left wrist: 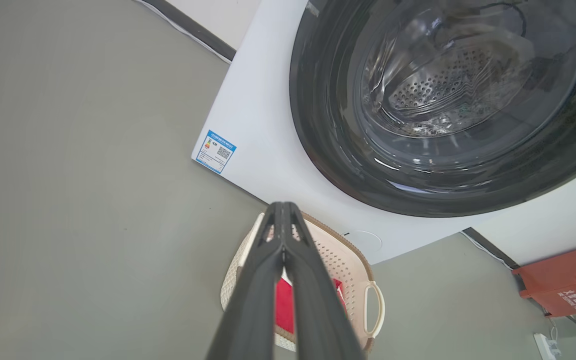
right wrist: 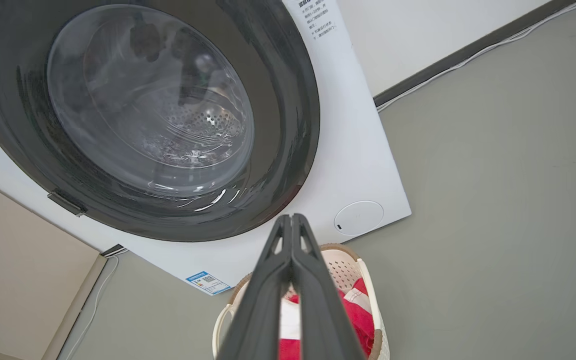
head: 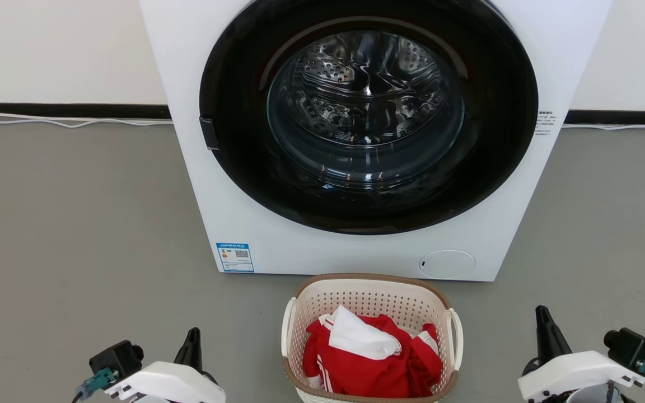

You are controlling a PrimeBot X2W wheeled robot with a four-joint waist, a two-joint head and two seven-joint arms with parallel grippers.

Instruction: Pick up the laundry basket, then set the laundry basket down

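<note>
At the near edge of the head view, the left pincer (head: 192,340) and right pincer (head: 544,322) are seen clenched on nothing, each apart from the laundry basket (head: 367,299) set on the floor (head: 76,224) between them, with red clothes (head: 373,372) inside. If its loop handles (head: 456,336) are missed or taken unevenly, the basket could be tipped or knocked against the washing machine (head: 300,252) just behind.

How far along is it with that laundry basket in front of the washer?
Nothing looks done yet: the laundry basket sits on the floor before the washing machine, red and white clothes inside. Nothing is in hand: the left gripper and right gripper are shut, either side of it, apart from its handles. Lifting and setting down remain.
</note>
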